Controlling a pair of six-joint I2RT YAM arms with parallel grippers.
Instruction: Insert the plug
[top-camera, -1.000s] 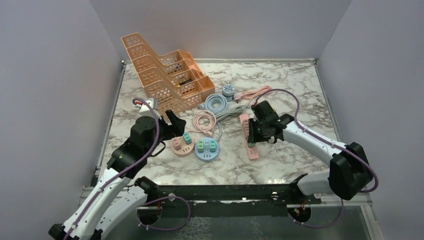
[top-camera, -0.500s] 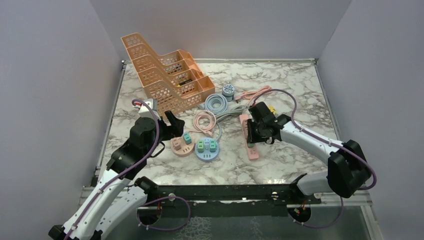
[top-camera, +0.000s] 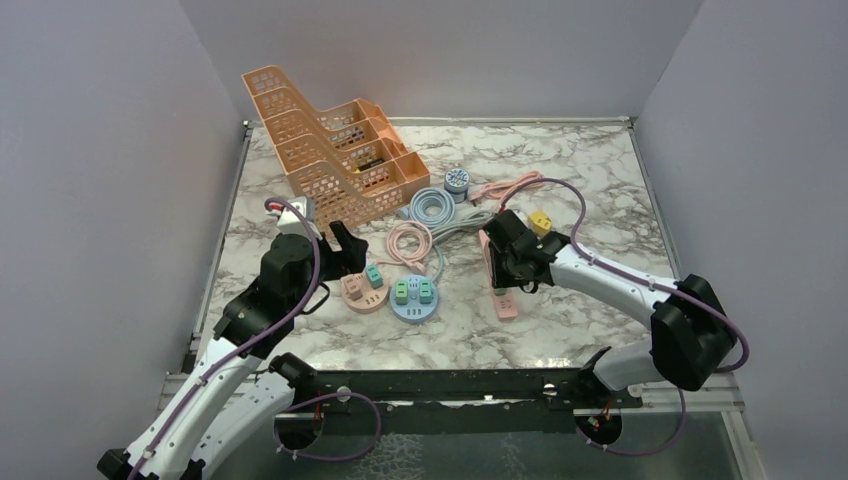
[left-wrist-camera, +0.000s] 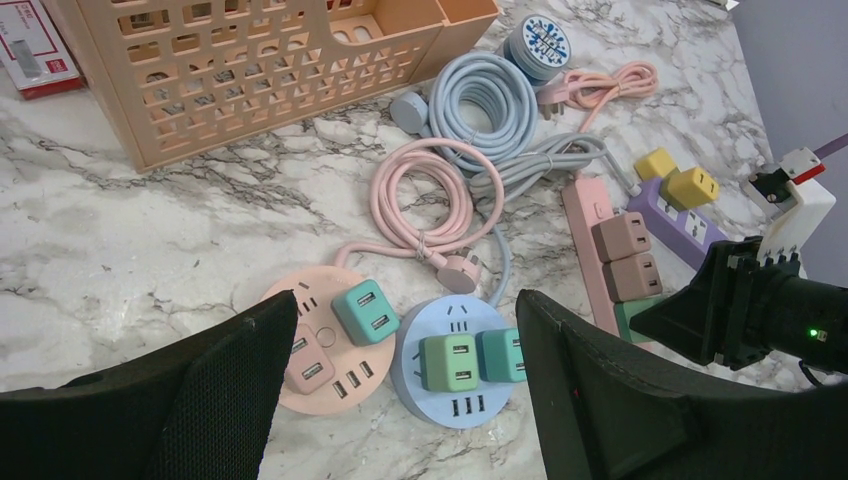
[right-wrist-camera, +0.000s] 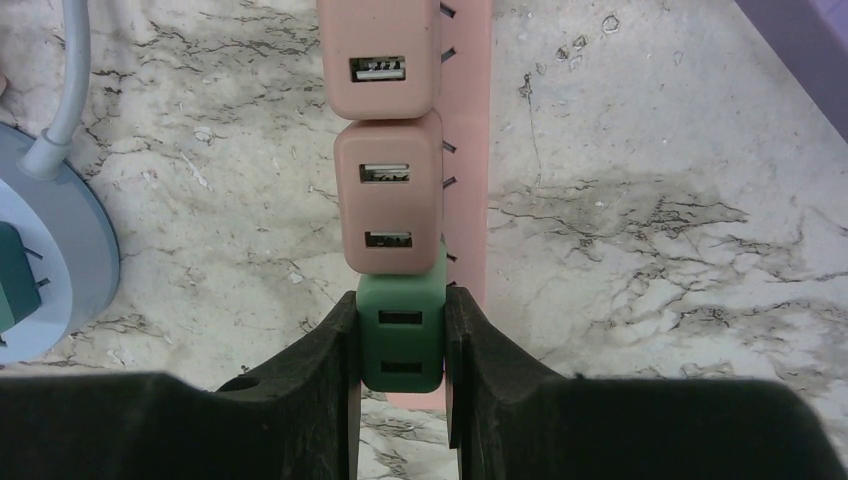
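Note:
The green plug (right-wrist-camera: 400, 335) is pinched between the fingers of my right gripper (right-wrist-camera: 400, 352), which is shut on it. It sits on the pink power strip (right-wrist-camera: 466, 150), directly below two pink plugs (right-wrist-camera: 388, 205) seated in the same strip. From above, my right gripper (top-camera: 510, 268) covers the middle of the pink strip (top-camera: 505, 303). My left gripper (left-wrist-camera: 405, 300) hangs open over a round pink socket hub (left-wrist-camera: 312, 400) and a round blue socket hub (left-wrist-camera: 437, 410), holding nothing.
An orange mesh organizer (top-camera: 330, 150) fills the back left. Coiled pink cable (top-camera: 408, 243), blue cable (top-camera: 432, 205) and a small round blue reel (top-camera: 457, 180) lie mid-table. A purple strip with yellow plugs (left-wrist-camera: 680, 190) lies right of the pink strip.
My right gripper has moved down a little and turned slightly at the pink strip with the green plug, uncovering a yellow plug behind it. The left arm has barely moved.

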